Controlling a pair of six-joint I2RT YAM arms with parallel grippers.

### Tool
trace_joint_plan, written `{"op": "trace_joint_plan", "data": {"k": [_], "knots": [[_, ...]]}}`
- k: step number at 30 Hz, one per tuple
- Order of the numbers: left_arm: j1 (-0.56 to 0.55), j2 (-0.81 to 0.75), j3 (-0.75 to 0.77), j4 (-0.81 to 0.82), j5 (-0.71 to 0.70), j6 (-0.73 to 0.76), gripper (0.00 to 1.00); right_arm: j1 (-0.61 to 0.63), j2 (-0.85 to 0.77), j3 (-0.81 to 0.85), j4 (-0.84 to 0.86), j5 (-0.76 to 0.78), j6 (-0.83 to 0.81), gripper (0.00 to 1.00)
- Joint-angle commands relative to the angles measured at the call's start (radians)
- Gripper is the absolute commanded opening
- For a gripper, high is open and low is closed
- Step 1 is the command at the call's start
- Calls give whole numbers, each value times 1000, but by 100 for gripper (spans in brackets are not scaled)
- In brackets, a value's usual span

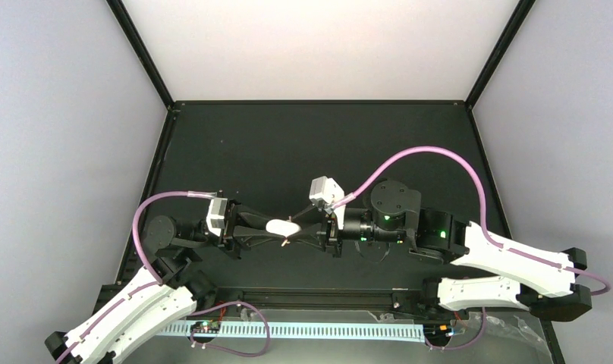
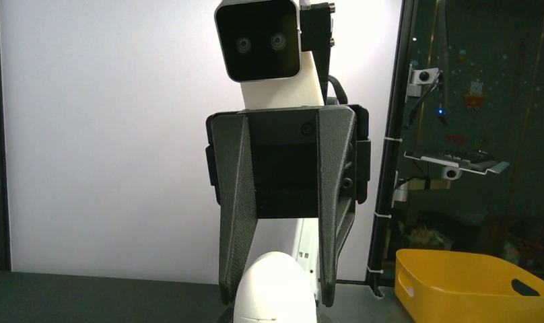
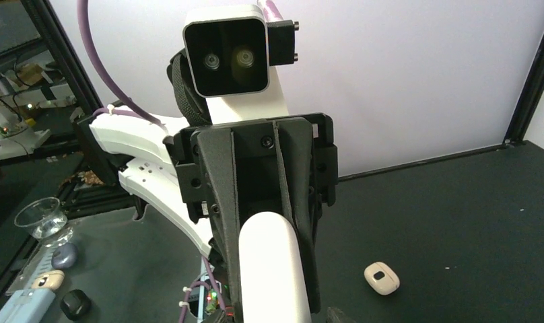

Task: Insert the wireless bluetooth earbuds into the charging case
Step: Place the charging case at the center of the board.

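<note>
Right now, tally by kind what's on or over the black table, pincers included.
Pincers: 2 (left pincer, right pincer)
White capsule, held between them: 1
Charging case, lying on the table: 1
Total: 4

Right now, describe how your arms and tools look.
Both arms wear white shells over black joints: left arm, right arm. A pink-purple cable loops along each. Each tool, left tool and right tool, has two dark grey wedge fingers and a white camera housing. Small green lights glow on the right arm.
</note>
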Motion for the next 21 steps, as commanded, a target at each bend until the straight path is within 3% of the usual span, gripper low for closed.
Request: {"op": "trace_joint_plan", "data": {"k": [1,5,16,19,21], "knots": [[2,2,5,46,22,-9,2,-7,10,-4,26,-24,10,37],[3,2,5,49,21,-9,2,-7,19,-1,19,-31,10,35],[3,-2,8,33,5,-2,2,-7,15,-7,30,-61,5,11],[2,-1,6,18,-6,7,18,-8,6,-10,39,-54,7,11],[3,0,5,-3,-19,18,36,-8,-1,-15,46,-33,7,11]]}}
